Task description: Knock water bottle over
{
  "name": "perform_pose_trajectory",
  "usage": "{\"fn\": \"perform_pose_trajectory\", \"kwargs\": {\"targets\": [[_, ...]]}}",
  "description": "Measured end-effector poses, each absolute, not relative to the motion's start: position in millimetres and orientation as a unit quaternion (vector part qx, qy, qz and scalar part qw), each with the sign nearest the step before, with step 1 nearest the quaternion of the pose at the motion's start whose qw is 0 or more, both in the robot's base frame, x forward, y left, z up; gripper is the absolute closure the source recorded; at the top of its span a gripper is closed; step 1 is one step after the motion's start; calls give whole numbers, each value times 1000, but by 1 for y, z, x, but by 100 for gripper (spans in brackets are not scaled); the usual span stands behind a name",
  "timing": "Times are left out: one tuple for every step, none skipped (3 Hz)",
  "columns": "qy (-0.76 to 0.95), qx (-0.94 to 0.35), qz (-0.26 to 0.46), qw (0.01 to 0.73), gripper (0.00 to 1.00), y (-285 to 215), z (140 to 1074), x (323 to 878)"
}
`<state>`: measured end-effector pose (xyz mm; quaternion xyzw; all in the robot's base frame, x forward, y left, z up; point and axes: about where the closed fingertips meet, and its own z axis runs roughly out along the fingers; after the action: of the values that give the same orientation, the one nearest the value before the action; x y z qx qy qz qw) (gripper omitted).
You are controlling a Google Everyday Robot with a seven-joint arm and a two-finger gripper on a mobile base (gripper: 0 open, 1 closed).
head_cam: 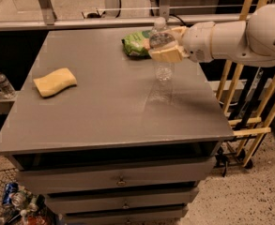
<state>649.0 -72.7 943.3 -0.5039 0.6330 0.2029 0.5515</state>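
The water bottle (162, 70), clear with a white cap, stands upright near the table's back right. My gripper (166, 50) reaches in from the right on a white arm (231, 34). It sits at the bottle's middle, covering its label area and touching it. The bottle's cap and lower ribbed body show above and below the gripper.
A green bag (136, 43) lies just behind and left of the bottle. A yellow sponge (55, 81) lies at the left of the grey table (104, 116). A small bottle (3, 83) stands off the table's left side. A wooden rack (252, 107) stands at the right.
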Motion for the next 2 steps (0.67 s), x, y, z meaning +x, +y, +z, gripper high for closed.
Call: {"fn": "perform_pose_trajectory", "kwargs": {"targets": [[596,-606,143,507,100,-65,949,638],[545,-718,92,422,100,-51,935,624]]}}
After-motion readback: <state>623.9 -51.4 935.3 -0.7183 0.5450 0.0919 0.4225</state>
